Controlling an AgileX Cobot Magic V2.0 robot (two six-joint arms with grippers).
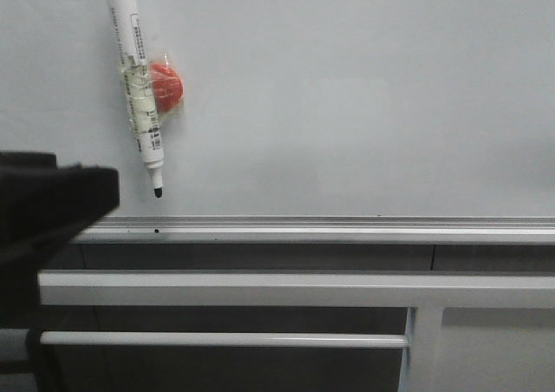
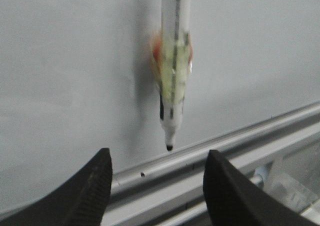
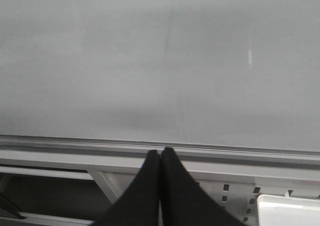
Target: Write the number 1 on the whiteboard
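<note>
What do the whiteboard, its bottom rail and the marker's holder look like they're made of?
Whiteboard: smooth, pale grey-white coated panel with a soft sheen, likely painted steel or melamine. Bottom rail: silver brushed metal, probably aluminium. Marker: white plastic barrel with a printed label, taped to a red, probably plastic, magnet.

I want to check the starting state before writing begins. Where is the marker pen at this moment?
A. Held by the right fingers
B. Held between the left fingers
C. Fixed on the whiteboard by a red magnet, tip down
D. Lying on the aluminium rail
C: the marker pen hangs on the whiteboard against the red magnet, tip down; the left gripper is open below it.
</note>
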